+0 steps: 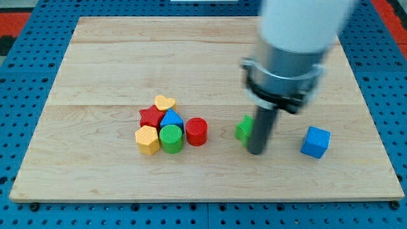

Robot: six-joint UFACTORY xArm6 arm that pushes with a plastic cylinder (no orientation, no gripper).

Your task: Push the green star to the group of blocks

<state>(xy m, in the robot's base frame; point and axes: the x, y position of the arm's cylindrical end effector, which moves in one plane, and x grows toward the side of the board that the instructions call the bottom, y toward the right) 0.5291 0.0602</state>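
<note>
The green star [243, 129] lies right of the board's middle, partly hidden behind my rod. My tip [255, 151] rests on the board at the star's right side, touching or nearly touching it. The group of blocks sits to the view's left of the star: a yellow heart [165, 102], a red star [150, 117], a blue block [172, 119], a yellow hexagon [147, 139], a green cylinder [171, 138] and a red cylinder [196, 131]. The red cylinder is the group's nearest block to the green star.
A blue cube [315, 141] stands alone to the view's right of my tip. The wooden board [102, 57] lies on a blue perforated table. The arm's white and grey body [289, 44] hangs over the board's upper right.
</note>
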